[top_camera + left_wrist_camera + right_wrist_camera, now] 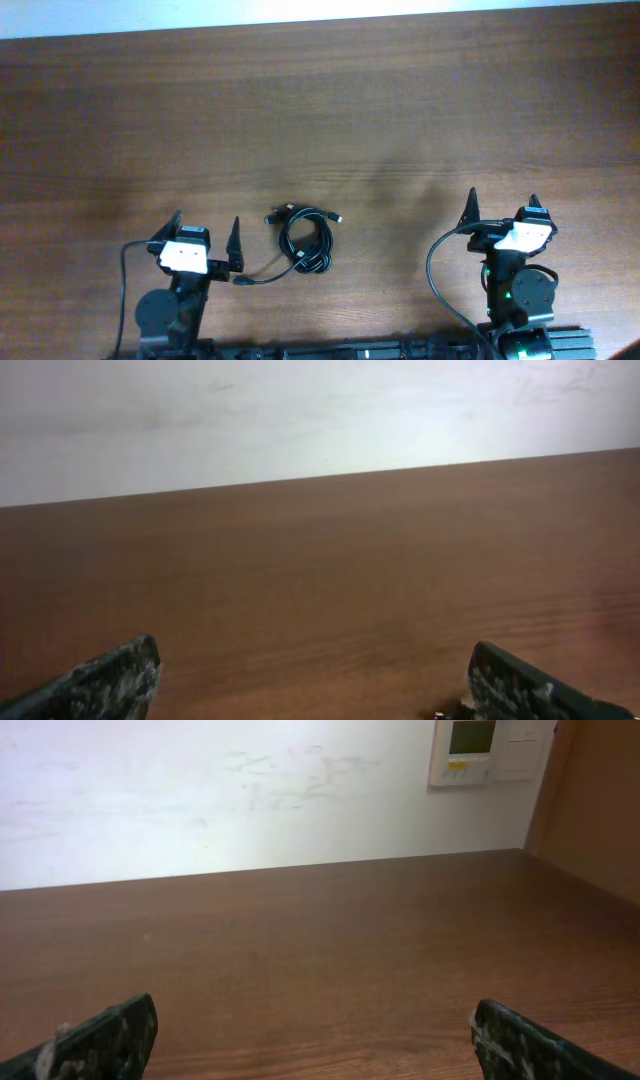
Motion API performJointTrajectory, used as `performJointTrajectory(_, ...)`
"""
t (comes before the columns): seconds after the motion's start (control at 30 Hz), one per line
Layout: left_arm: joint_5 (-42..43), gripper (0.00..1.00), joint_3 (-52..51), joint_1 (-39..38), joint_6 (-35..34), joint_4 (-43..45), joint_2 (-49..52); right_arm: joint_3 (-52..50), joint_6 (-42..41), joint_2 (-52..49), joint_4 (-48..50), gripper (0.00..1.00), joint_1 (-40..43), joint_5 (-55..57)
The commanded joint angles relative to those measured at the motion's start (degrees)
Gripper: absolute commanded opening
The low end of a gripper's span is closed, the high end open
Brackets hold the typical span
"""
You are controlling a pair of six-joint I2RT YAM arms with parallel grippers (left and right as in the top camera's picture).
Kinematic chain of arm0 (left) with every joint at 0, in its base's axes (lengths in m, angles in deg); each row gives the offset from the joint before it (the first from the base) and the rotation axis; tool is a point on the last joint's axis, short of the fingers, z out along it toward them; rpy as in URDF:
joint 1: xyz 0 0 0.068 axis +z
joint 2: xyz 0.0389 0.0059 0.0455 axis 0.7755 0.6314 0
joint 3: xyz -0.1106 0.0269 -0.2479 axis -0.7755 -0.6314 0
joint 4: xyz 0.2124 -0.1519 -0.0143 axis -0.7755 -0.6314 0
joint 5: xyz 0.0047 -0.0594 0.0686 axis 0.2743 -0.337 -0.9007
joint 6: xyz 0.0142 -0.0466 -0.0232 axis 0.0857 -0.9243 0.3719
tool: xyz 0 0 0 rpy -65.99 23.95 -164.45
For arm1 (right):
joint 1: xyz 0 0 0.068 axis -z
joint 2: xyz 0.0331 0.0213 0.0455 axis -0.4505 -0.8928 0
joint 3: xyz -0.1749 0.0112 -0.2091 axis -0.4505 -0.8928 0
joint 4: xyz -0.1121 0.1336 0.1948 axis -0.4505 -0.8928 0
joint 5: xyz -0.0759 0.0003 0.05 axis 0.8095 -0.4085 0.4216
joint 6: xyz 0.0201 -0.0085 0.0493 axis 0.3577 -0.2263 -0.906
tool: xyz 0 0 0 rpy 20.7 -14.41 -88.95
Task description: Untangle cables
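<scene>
The cables (305, 241) lie as one small bundle of thin black loops on the wooden table (330, 110), near the front and slightly left of centre. Plug ends stick out at the bundle's top, and one strand (265, 277) trails left toward my left arm. My left gripper (206, 220) stands open just left of the bundle, nothing between its fingers. In the left wrist view the left gripper (314, 645) frames bare wood, with a small plug tip (437, 714) by its right finger (520, 685). My right gripper (502, 197) is open far right of the cables; the right gripper (315, 1003) holds nothing.
The table's far edge (320, 22) meets a pale wall. A white wall panel with a display (472, 750) hangs at the back right, beside a brown upright board (590, 800). Thicker black arm wires (432, 270) loop by the right arm's base.
</scene>
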Motion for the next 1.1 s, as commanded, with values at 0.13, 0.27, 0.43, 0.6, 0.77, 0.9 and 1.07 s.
performJointTrajectory(0.13,1.05,0.99,11.28,0.35,1.16,-5.38,8.11,-0.26,0.42,0.48,-0.28,0.99,0.37,1.55)
performJointTrajectory(0.27,1.07,0.99,17.9,0.35,2.32,-9.11,15.96,-0.28,0.42,0.48,-0.28,0.99,0.37,1.55)
performJointTrajectory(0.43,1.05,0.99,26.49,0.35,7.17,-13.86,26.84,-0.28,0.42,0.48,-0.28,0.99,0.37,1.55)
performJointTrajectory(0.6,2.86,0.99,35.52,0.35,8.48,-18.99,37.92,-0.28,0.42,0.48,-0.28,0.99,0.37,1.55)
performJointTrajectory(0.77,3.85,0.99,46.21,0.24,10.14,-27.93,49.27,-0.26,0.42,0.48,-0.28,0.99,0.37,1.55)
performJointTrajectory(0.9,3.85,0.99,55.76,-2.69,10.25,-36.85,60.13,-0.26,0.42,0.48,-0.28,0.99,0.37,1.55)
performJointTrajectory(1.07,1.62,0.99,62.6,-7.65,11.32,-44.59,68.54,-0.28,0.42,0.48,-0.28,0.99,0.37,1.55)
